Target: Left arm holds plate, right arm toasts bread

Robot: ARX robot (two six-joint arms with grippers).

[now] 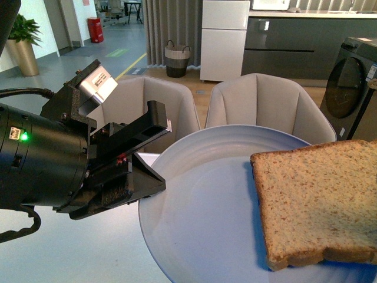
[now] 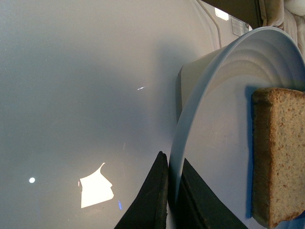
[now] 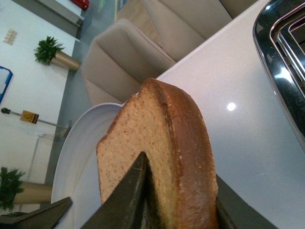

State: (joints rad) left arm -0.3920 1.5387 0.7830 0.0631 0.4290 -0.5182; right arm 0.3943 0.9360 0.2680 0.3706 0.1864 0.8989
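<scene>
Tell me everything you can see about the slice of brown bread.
The tan wholemeal bread slice has a speckled crumb, a darker brown crust and a rounded top. It looks soft and untoasted. The right gripper is clamped on its two flat faces, holding it over the robot's right side of the round pale blue-grey ceramic plate, where it casts a shadow. Whether it touches the plate is unclear.
</scene>
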